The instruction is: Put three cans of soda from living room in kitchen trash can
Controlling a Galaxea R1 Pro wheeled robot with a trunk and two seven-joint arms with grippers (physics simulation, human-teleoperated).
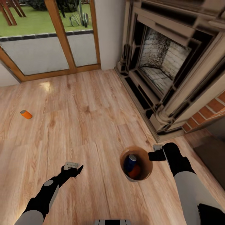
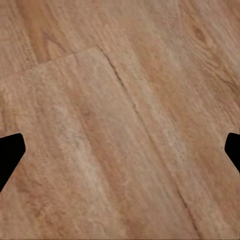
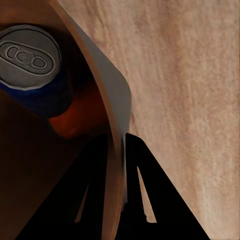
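A copper-brown tash can (image 1: 145, 166) hangs low over the wood floor, with my right gripper (image 1: 153, 155) shut on its rim. Inside it stand a dark blue soda can (image 1: 130, 162) with a silver top and an orange can (image 1: 135, 172). The right wrist view shows the blue can (image 3: 30, 60), the orange can (image 3: 75, 120) and the bin's rim (image 3: 119, 95) pinched between my right gripper (image 3: 117, 175). A second orange can (image 1: 26, 114) stands upright far to the left. My left gripper (image 1: 75, 168) (image 2: 120, 150) is open and holds nothing above bare boards.
A stone and red-brick fireplace (image 1: 162, 62) fills the right side, its hearth step close to the bin. Wood-framed glass doors (image 1: 47, 37) to a garden stand at the back left. A dark surface (image 1: 212, 159) lies at the right edge. Wood floor (image 1: 87, 109) stretches between.
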